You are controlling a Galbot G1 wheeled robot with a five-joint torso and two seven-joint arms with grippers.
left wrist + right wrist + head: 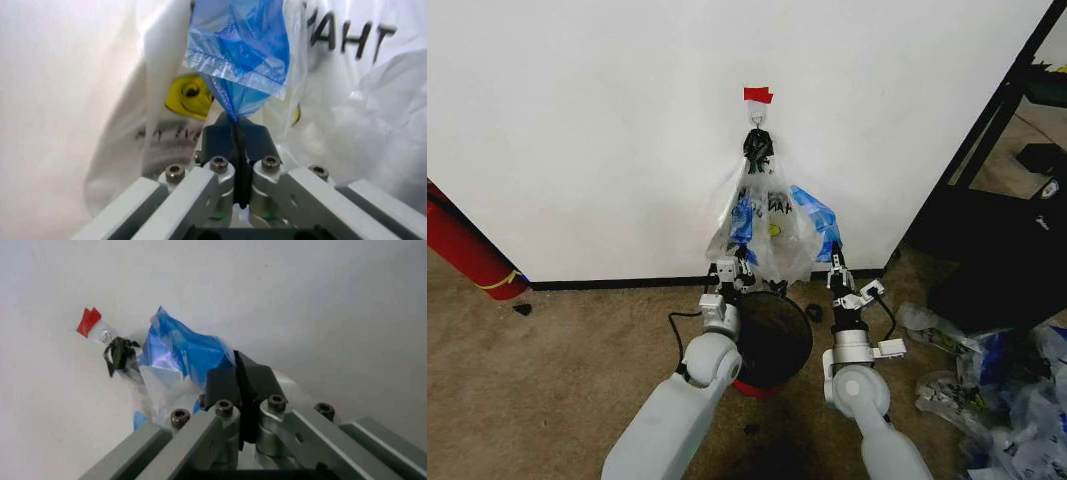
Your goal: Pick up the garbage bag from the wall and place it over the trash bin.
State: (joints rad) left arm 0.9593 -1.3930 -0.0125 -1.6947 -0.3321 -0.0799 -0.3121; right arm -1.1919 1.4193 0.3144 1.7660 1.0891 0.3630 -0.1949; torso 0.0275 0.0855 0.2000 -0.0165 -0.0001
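Both tools, left tool (238, 150) and right tool (238, 390), are clamped on the limp, slippery garbage bag (812, 215); its lower edges suit gripping.

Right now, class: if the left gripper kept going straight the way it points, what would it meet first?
Probably the smiley-face bag right behind the blue garbage bag that the left gripper pinches; then the wall. Depth is uncertain.
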